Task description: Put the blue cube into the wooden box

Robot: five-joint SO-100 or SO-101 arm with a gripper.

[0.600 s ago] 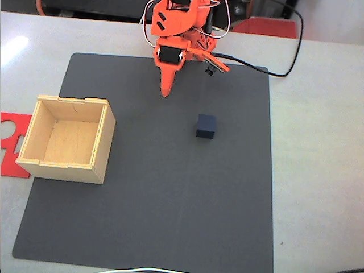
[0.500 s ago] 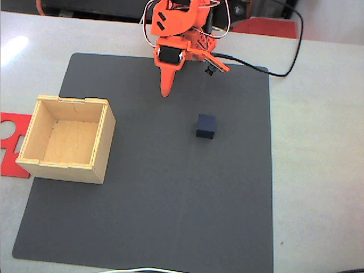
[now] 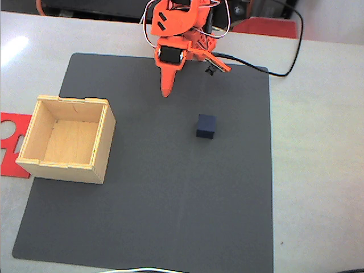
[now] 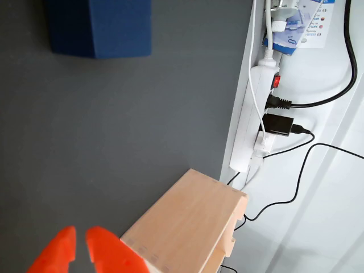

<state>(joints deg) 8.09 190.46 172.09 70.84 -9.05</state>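
Pretty much zero movement since the earlier frames: cube and box sitting in the same spots, arm parked at the same place at the top of the mat.

From the fixed view: orange claw (image 3: 165,91) hanging over the upper middle of the dark mat (image 3: 170,216), pointing down the picture. Fingers nearly together, just a narrow gap, holding nothing. Same story from the wrist view, with two orange fingertips (image 4: 79,253) poking in at the bottom edge, only a thin slit between them.

Cube (image 3: 206,126) sitting flat on the mat, down and to the right of the claw tip in the fixed view, well apart from it, no contact. In the wrist view cube (image 4: 101,27) up at the top left, cut off by the frame edge, far across the mat from the fingertips.

Box (image 3: 101,149) over on the left part of the mat in the fixed view, open side up, well apart from the cube and the claw. Red flat piece (image 3: 10,142) lying just left of it, partly tucked under. In the wrist view, box (image 4: 187,227) right beside the fingertips at the bottom, and a white power strip (image 4: 256,114) with plugs along the mat edge on the right.
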